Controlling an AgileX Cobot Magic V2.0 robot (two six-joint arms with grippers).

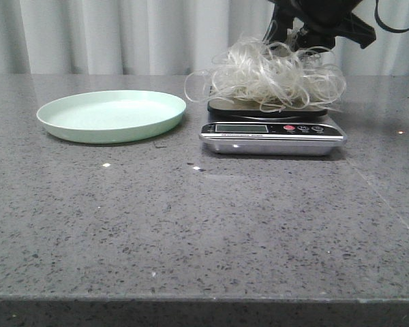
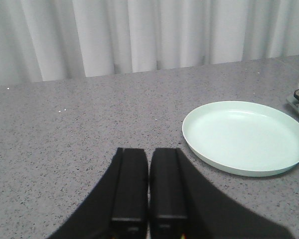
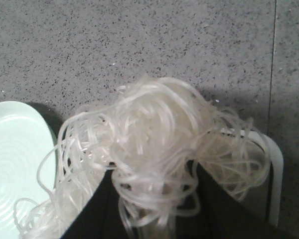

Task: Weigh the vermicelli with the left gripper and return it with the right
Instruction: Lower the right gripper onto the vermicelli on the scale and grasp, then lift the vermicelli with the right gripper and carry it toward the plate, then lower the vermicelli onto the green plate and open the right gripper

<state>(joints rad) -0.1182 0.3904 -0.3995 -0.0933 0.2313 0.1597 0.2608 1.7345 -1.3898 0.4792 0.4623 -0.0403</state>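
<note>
I see the vermicelli [image 1: 273,76] heaped on the scale [image 1: 273,133], right gripper [image 3: 157,199] pinching its strands, left gripper [image 2: 148,191] pressed together, plate [image 1: 112,116] at the scale's 9 o'clock.

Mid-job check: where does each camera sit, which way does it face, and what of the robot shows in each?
Front: faces forward over the table; plate, scale bearing vermicelli, right gripper above.
Left wrist: low over the table, facing the curtain; left gripper shut, plate beyond.
Right wrist: looks down; right gripper around vermicelli, grip unclear.
Shared: all three show the plate; front and right wrist share the vermicelli.
</note>
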